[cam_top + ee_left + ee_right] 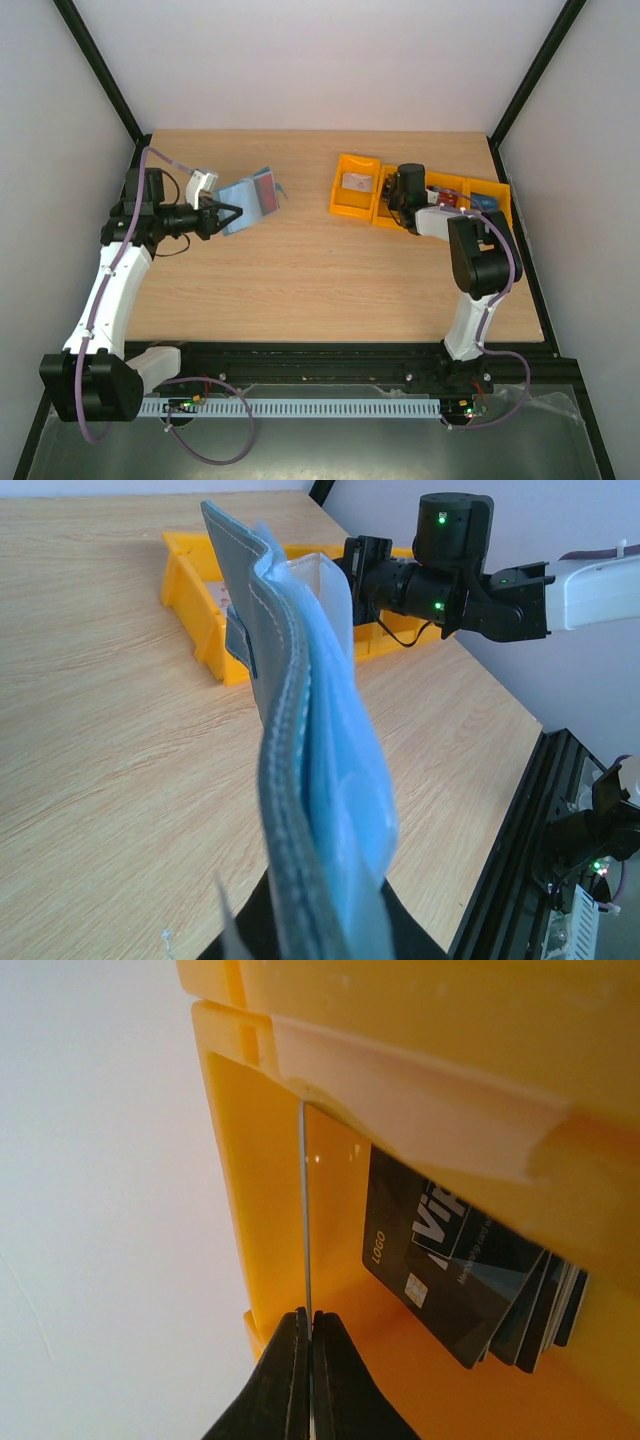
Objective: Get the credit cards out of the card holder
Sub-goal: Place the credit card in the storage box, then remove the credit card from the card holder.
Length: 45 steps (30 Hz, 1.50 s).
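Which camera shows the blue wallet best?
The left wrist view: the wallet fills it, edge-on, with stitching and pale blue pockets clear. The top view shows it small, held by the left gripper. The right wrist view misses it, showing only a bin and cards.

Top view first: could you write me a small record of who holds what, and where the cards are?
left claw: shut on the card holder, holding it above the table
card holder: teal-blue outside, paler blue inside
right claw: shut on a thin card seen edge-on, colour unclear
right claw position: over an orange bin
orange bin contents: a fanned stack of dark cards
cards left in holder: cannot tell
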Available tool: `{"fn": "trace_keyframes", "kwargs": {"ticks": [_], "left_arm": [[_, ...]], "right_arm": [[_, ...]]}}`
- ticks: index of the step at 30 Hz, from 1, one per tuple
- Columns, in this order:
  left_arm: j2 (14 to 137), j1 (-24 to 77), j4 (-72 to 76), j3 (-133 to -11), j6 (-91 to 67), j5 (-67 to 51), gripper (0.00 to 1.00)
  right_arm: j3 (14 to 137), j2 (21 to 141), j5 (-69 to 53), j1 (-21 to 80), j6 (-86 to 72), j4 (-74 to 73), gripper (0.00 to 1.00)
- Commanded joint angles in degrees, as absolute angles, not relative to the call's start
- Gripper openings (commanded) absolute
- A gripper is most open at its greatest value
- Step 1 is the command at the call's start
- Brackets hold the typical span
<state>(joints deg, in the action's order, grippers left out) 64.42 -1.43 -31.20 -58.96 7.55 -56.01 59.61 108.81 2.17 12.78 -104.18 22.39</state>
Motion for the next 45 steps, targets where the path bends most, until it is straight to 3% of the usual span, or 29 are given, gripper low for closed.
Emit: {"fn": "trace_keyframes", "kwargs": {"ticks": [1, 7, 13, 20, 24, 25, 26, 28, 33, 37, 42, 45], "left_arm": [[63.37, -1.76, -31.09, -58.42, 8.53, -57.54, 0.02], [63.33, -1.76, -31.10, -58.49, 8.55, -57.49, 0.02], [63.36, -1.76, -30.95, -58.44, 8.46, -57.22, 0.02], [63.47, -1.76, -30.92, -58.31, 8.50, -57.40, 0.02], [63.46, -1.76, -30.89, -58.29, 8.46, -57.57, 0.02], [63.46, -1.76, -30.90, -58.27, 8.52, -57.63, 0.02], [63.48, -1.76, -31.01, -58.35, 8.57, -57.77, 0.02], [63.42, -1.80, -31.14, -58.29, 8.69, -57.95, 0.03], [63.44, -1.76, -31.15, -58.36, 8.75, -58.18, 0.02], [63.46, -1.76, -31.50, -58.39, 9.08, -58.64, 0.02], [63.54, -1.80, -32.53, -58.72, 10.39, -59.88, 0.02], [63.75, -1.76, -34.84, -59.72, 13.37, -62.96, 0.02]], "right_arm": [[61.17, 110.57, 5.58, 13.06, -105.21, 20.07, 0.02], [61.30, 111.44, 3.66, 13.08, -105.71, 20.47, 0.03], [62.25, 111.06, 2.88, 13.09, -104.52, 18.92, 0.18], [61.44, 108.25, 2.03, 13.08, -104.16, 19.32, 0.55], [61.60, 105.85, 2.47, 13.04, -103.22, 18.54, 0.69], [61.83, 104.87, 2.79, 13.03, -102.56, 17.85, 0.75], [62.11, 103.94, 3.12, 13.08, -101.73, 17.00, 0.88], [62.88, 101.79, 3.96, 13.02, -98.78, 15.48, 0.99], [62.79, 94.27, 6.10, 13.01, -89.23, 13.38, 0.99], [60.54, 87.97, 0.24, 13.08, -71.65, 26.30, 0.99], [64.21, 83.29, -21.58, 17.89, -37.78, 31.72, 0.99], [63.24, 81.77, -48.61, 20.69, -28.35, 35.21, 0.99]]}}
